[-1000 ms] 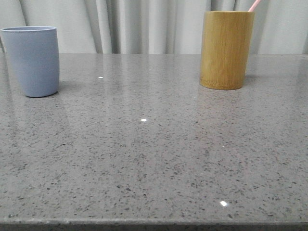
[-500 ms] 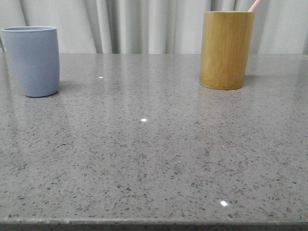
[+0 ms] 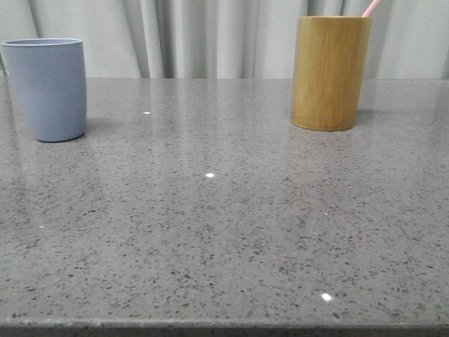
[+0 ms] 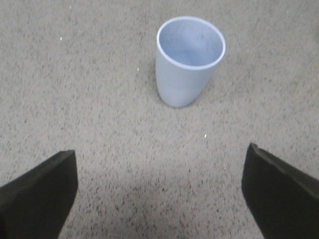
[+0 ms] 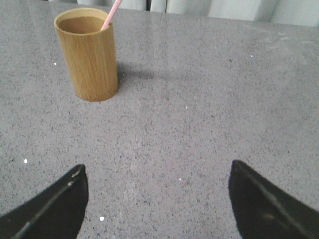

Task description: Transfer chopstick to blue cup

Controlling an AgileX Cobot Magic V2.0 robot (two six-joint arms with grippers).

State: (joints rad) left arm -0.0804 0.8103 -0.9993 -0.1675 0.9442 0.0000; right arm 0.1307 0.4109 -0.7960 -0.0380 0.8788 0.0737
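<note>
The blue cup (image 3: 48, 88) stands upright at the far left of the grey table; in the left wrist view the blue cup (image 4: 187, 62) shows an empty inside. A pale pink chopstick (image 3: 371, 8) pokes out of the bamboo holder (image 3: 330, 73) at the far right; only its top end shows. The right wrist view has the same chopstick (image 5: 111, 14) leaning in the holder (image 5: 88, 54). My left gripper (image 4: 159, 164) is open above the table, short of the cup. My right gripper (image 5: 157, 172) is open too, well back from the holder. Neither arm appears in the front view.
The speckled grey stone table (image 3: 224, 210) runs to a front edge at the bottom of the front view. Pale curtains (image 3: 210, 35) hang behind the table's far edge.
</note>
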